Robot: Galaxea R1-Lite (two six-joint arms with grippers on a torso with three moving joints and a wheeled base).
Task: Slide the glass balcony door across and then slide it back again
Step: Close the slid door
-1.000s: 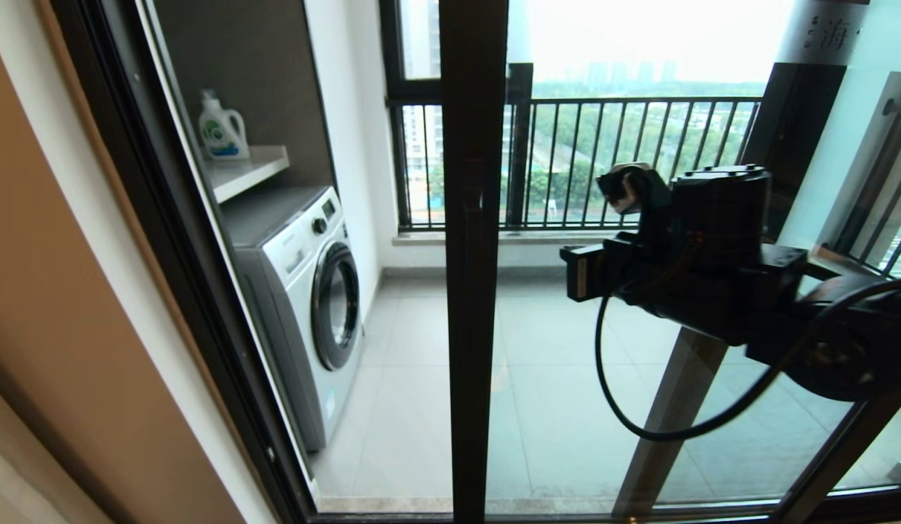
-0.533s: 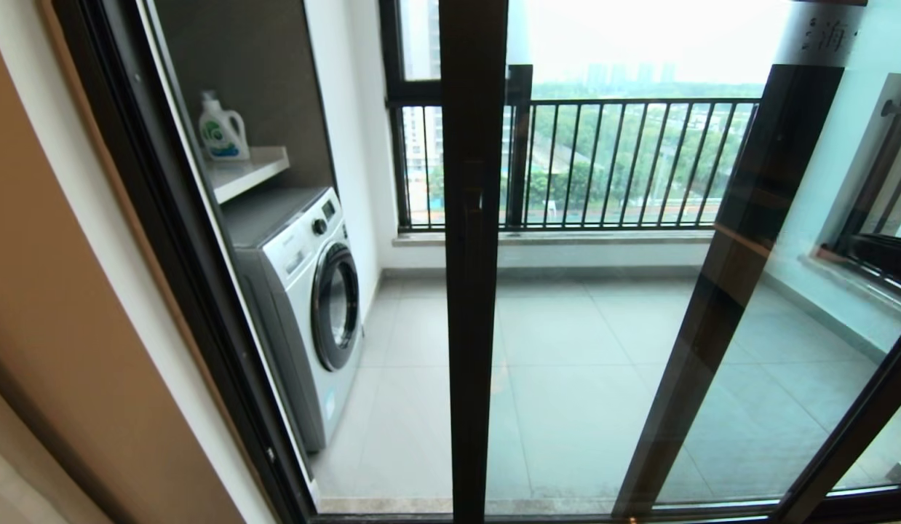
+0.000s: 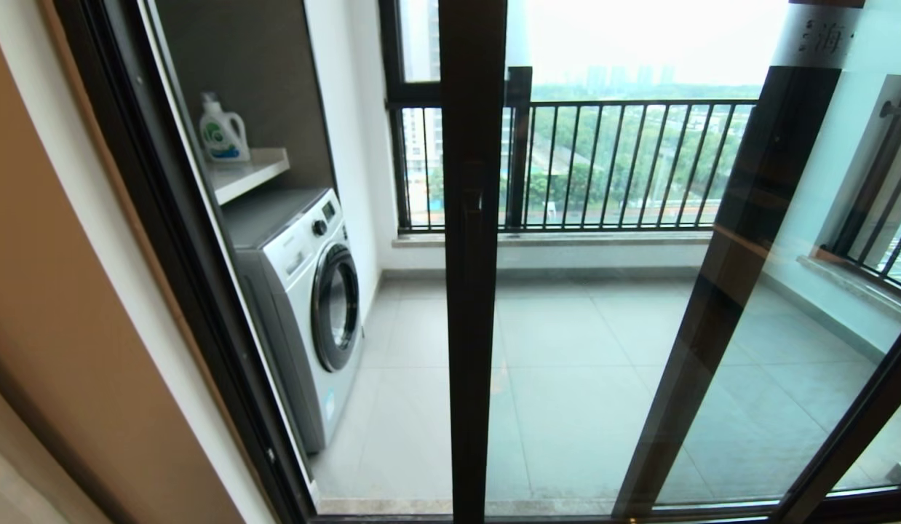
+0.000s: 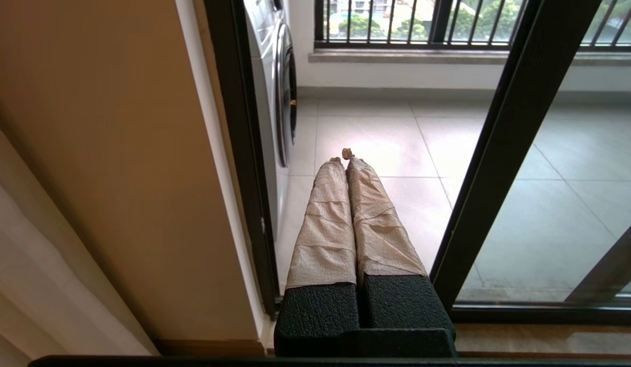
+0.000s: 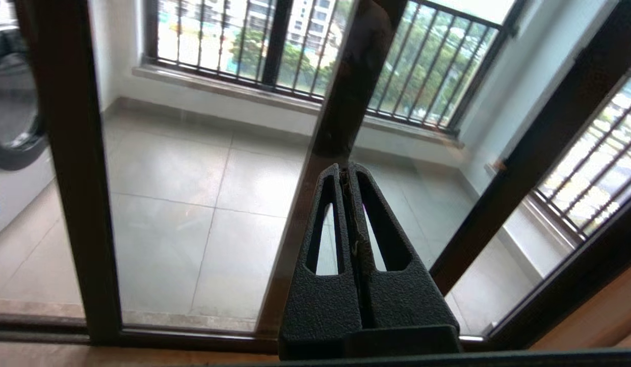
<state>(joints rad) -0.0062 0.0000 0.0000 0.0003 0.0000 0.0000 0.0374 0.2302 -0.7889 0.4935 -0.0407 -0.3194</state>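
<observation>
Left of door stile point(image 3: 471, 291), open gap

Your glass balcony door point(image 3: 471, 291) stands upright in its floor track; it is a full-height clear pane in a slim dark brown-black metal frame; its leading vertical stile sits near the middle of your head view, with open space between it and the left jamb; the short black bar handle point(image 3: 471, 211) runs vertically on that stile at mid height; the glass extends rightward from the stile, overlapping a second dark-framed panel.
</observation>
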